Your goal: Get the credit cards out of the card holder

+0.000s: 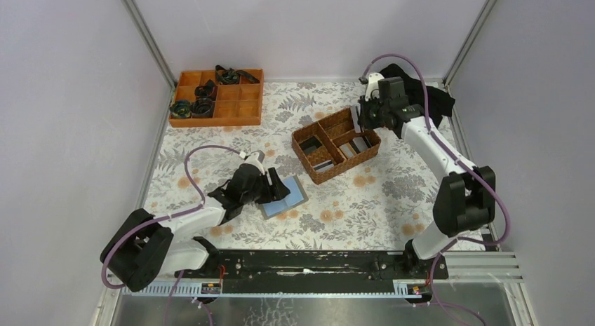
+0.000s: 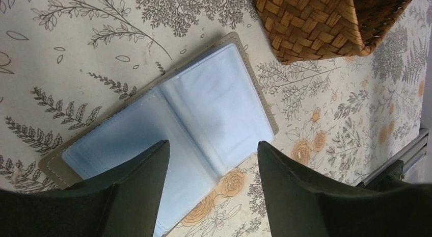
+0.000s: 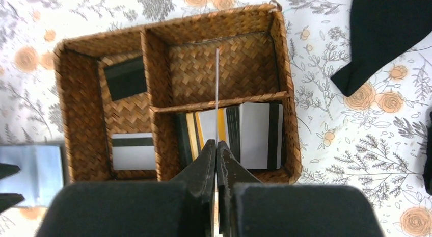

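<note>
The pale blue-grey card holder lies open and flat on the floral table cloth, and its clear pockets look empty in the left wrist view. My left gripper is open and hovers just over its near edge. My right gripper is shut on a thin credit card, seen edge-on and held upright over the wicker basket. Several credit cards stand in the basket's near right compartment. Two more lie in the left compartment.
The wicker basket sits mid-table, just right of the card holder. An orange divided tray with dark items stands at the back left. A black cloth lies at the back right, near the right arm.
</note>
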{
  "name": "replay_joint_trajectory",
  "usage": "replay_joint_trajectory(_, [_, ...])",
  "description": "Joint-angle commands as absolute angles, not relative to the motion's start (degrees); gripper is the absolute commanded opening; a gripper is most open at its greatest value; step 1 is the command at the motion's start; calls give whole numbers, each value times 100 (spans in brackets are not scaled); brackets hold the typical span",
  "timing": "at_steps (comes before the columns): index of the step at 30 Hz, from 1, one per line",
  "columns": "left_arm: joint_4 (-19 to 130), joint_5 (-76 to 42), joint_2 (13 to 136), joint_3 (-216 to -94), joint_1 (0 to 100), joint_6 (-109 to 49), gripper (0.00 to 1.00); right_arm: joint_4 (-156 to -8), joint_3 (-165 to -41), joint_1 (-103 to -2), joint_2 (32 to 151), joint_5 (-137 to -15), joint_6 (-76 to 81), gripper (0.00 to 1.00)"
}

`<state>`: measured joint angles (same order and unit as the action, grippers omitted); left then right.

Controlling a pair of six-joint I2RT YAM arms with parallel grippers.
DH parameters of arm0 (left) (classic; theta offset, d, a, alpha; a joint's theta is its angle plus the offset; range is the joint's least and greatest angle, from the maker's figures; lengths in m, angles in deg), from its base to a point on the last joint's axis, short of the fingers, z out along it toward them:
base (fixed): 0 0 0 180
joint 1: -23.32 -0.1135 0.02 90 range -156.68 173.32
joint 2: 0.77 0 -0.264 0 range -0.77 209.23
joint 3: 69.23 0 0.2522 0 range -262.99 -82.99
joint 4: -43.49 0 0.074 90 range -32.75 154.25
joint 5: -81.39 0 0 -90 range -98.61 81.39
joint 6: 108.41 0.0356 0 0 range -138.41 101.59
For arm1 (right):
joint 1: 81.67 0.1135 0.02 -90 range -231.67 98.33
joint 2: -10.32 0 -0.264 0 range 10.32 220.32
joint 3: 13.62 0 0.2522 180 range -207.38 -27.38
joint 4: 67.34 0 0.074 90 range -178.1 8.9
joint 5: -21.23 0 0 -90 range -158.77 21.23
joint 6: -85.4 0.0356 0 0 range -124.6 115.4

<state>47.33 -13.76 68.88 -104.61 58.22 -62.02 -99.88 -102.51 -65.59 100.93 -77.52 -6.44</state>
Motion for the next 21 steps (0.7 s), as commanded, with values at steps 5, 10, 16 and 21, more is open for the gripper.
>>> replay_joint_trajectory(5, [4296, -1408, 6860, -10379, 5849, -5833, 70, -11068, -11138, -6705, 10891, -8432, -1774, 0])
replay_joint_trajectory(10, [4189, -1432, 6990, -10345, 5839, -5789, 69, -11844, -11864, -6797, 11367, -8513, -2142, 0])
replay_joint_trajectory(16, [4088, -1446, 7146, -10338, 5839, -5739, 69, -12201, -12164, -6821, 11448, -8661, -2231, 0])
replay_joint_trajectory(21, [3965, -1566, 7386, -10362, 5840, -5717, 68, -12889, -12522, -6822, 11511, -8715, -2276, 0])
